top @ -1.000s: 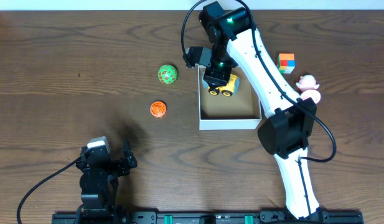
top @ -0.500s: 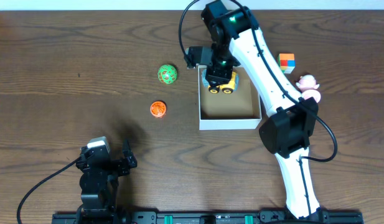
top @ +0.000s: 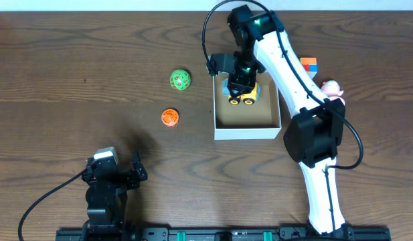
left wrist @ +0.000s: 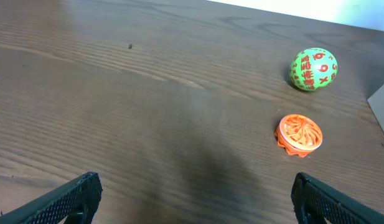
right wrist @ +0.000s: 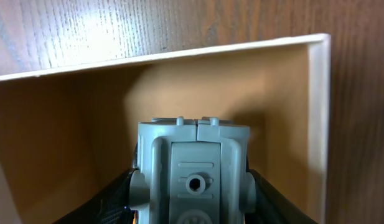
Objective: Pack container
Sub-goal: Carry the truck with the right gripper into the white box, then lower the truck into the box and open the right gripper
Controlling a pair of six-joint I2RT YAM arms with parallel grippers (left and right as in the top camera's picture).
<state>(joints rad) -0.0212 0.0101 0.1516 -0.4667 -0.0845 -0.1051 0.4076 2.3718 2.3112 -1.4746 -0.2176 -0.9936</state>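
Observation:
The container (top: 246,132) is a square shallow box with white walls and a brown inside, right of the table's middle. My right gripper (top: 239,84) is shut on a yellow toy truck (top: 242,95) and holds it over the box's far half. In the right wrist view the truck's grey end (right wrist: 193,168) fills the space between my fingers (right wrist: 192,196), with the box's brown floor and white wall (right wrist: 319,112) behind it. My left gripper (top: 116,175) is open and empty near the front edge; its fingers (left wrist: 195,199) frame bare table.
A green ball (top: 180,79) and an orange disc (top: 169,117) lie left of the box; both also show in the left wrist view, ball (left wrist: 313,61) and disc (left wrist: 299,133). A coloured cube (top: 309,64) and a pink toy (top: 331,89) lie right of the box.
My right arm has shifted a little to the right with the truck still in its grip over the box. The left arm has not moved.

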